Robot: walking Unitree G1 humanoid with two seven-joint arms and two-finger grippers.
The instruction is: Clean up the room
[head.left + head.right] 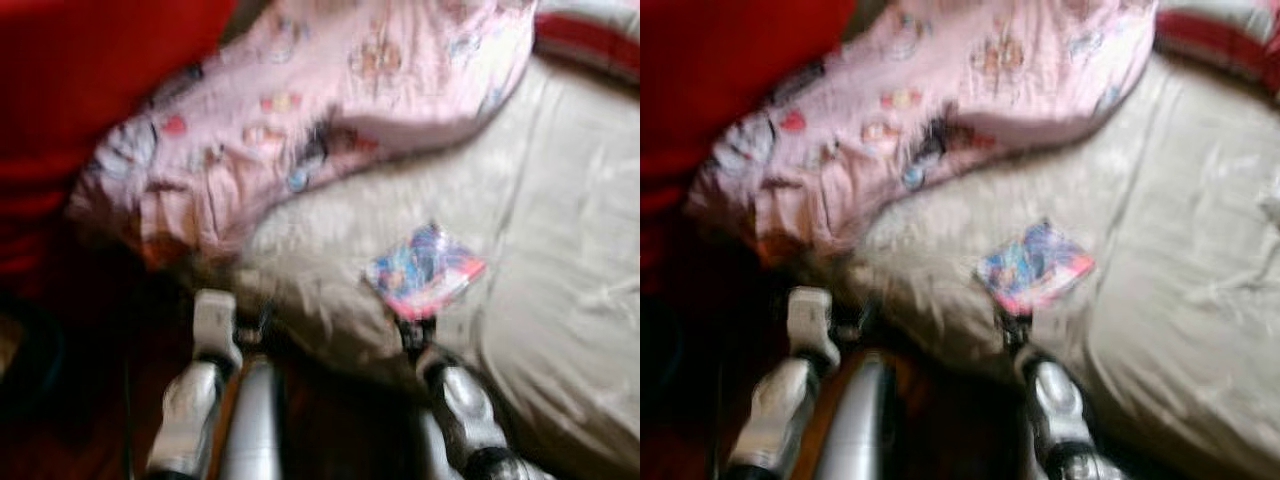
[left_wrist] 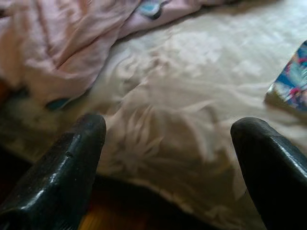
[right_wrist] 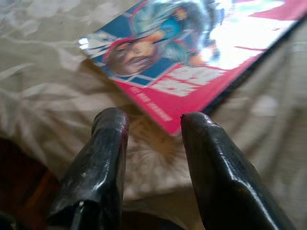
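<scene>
Book [image 1: 424, 270] flat on beige sheet [image 1: 560, 260] near bed edge, pink quilt [image 1: 300, 110] bunched beyond; right gripper [image 3: 152, 125] fingers slightly parted just short of book's corner, not clamped; left gripper [image 2: 168, 129] spread wide over bare sheet.

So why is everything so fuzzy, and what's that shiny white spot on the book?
Both eye views are smeared with motion blur, so the pink blanket prints look smudged. The right wrist view is sharper: glare whitens part of the comic book cover. The left wrist view is soft, its fingertips dark.
</scene>
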